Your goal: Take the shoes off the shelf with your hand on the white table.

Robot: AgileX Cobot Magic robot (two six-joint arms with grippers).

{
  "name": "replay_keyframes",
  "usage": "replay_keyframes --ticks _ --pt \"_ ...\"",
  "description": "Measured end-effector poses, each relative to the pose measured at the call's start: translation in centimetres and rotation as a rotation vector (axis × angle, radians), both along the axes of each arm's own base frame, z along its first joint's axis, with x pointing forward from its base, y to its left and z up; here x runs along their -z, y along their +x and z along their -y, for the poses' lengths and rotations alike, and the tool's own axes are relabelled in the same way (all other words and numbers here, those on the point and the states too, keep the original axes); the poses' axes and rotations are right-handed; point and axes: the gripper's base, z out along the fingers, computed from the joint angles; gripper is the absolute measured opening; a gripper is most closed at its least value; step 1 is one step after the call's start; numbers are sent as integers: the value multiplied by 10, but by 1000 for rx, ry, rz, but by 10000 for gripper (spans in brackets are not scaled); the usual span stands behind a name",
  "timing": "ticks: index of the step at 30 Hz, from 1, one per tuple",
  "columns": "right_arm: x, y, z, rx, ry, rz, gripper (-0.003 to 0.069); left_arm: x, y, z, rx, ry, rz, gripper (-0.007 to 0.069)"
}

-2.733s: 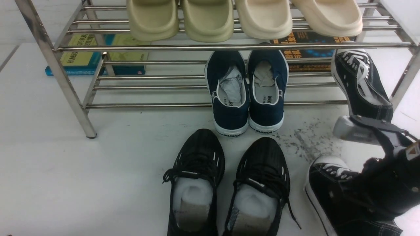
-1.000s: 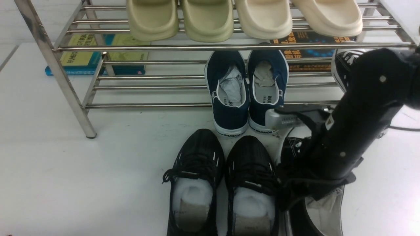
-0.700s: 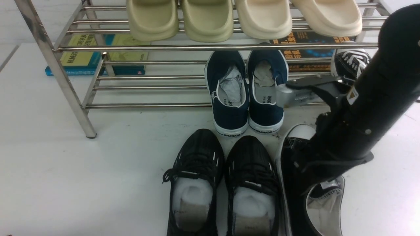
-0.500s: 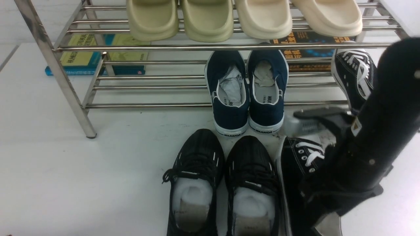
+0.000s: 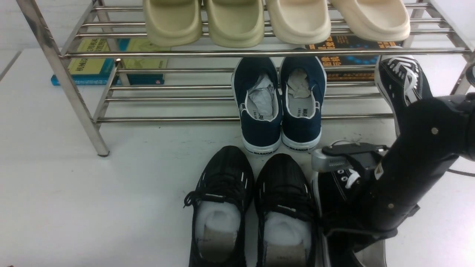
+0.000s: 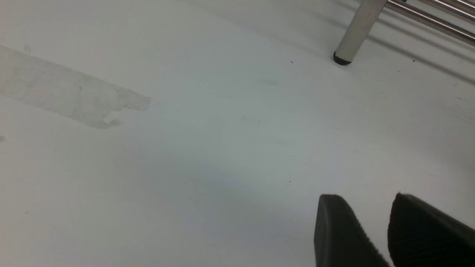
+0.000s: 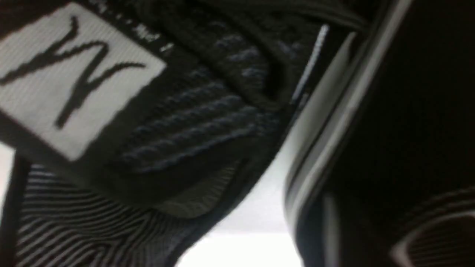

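While you look at the lower right of the front view, one black canvas sneaker (image 5: 331,187) lies on the white table (image 5: 92,193). Its toe points up the frame and its side is against the nearer black mesh sneaker (image 5: 284,193). Only its laced forepart and part of its pale-lined heel opening show, because your right arm (image 5: 412,174) crosses the rest.

The second canvas sneaker (image 5: 402,83) sits tilted at the right edge of the frame, on the lower tier of the steel shelf (image 5: 222,53).

You cannot read the right gripper. The arm and its grey wrist camera (image 5: 330,163) hide it in the front view. The right wrist view is a blurred close-up of a white label (image 7: 74,70) on black knit beside a white sole edge (image 7: 334,107).

Your left gripper (image 6: 366,198) shows at the lower right of its wrist view. Its fingers (image 6: 334,233) are apart with bare table between them, and a shelf leg (image 6: 356,33) stands at the upper right.

At centre frame in the front view, navy slip-ons (image 5: 259,126) rest on the lower tier with the other mesh sneaker (image 5: 222,193) below them. Pale slides (image 5: 297,22) line the top tier. A yellow-and-blue book (image 5: 104,63) and a dark book (image 5: 349,55) lie behind the bars.
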Motion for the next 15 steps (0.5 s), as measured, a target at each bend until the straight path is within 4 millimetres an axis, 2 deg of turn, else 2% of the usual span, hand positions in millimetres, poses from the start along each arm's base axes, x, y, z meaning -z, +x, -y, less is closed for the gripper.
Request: replay_keyframes --ticks 2,3,12,15 --pt "-2 0 -1 -14 5 -6 27 0 0 0 0 0 0 239" --pt "-4 0 -1 -21 4 -11 6 0 0 0 0 0 0 239" --pt "-30 5 -3 -100 -53 -68 6 0 0 0 0 0 0 239" --pt "-32 4 -2 -83 -73 -96 6 0 0 0 0 0 0 239"
